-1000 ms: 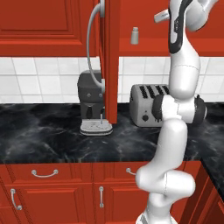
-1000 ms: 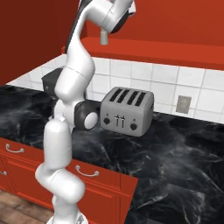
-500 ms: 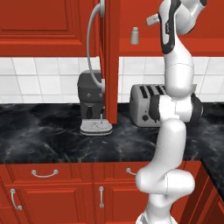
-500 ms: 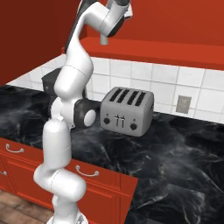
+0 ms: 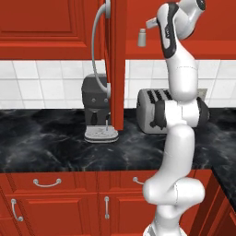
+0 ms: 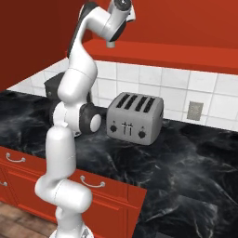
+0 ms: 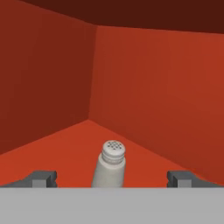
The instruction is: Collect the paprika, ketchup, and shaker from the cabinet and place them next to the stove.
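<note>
From my left base camera I see a dark coffee machine (image 5: pixel 97 103) at the left of the black marble surface (image 5: pixel 55 147), partly behind the open door of the red cabinet (image 5: pixel 117 60). To its right, up on the cabinet shelf, stands the shaker (image 5: pixel 142 38), upright, with a grey toaster (image 5: pixel 154 110) below it on the surface. My hand (image 7: pixel 112 178) is raised at the shelf with its fingers spread wide, the shaker standing ahead of the two tips and nothing gripped.
</note>
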Controlling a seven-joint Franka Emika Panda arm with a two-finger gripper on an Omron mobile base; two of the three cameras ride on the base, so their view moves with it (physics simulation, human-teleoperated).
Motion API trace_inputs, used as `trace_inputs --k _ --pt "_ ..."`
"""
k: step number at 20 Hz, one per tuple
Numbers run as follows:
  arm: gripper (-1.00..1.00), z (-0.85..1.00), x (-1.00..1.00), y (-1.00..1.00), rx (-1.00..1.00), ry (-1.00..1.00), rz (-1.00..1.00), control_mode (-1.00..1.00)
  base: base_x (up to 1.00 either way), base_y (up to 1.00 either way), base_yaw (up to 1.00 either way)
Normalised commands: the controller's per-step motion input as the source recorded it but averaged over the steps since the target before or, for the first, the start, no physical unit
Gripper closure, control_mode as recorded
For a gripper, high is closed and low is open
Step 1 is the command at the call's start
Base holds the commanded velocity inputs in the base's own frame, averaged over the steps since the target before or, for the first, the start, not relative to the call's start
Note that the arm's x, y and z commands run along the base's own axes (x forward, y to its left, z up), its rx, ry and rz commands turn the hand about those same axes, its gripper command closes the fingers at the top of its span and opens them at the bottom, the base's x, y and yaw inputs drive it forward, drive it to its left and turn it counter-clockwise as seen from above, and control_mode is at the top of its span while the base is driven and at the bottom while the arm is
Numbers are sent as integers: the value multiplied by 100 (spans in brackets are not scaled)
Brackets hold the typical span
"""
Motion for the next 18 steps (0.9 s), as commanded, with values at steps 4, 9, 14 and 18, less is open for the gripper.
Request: trace_inputs --k 4,9,14,18 --pt "-100 -13 16 1 0 1 0 -100 0 0 0" --pt "-100 -23 19 7 0 4 0 -100 0 0 0" --pt "-100 -8 17 5 0 4 0 -100 0 0 0" --pt "-100 -3 17 2 0 5 0 -100 0 0 0"
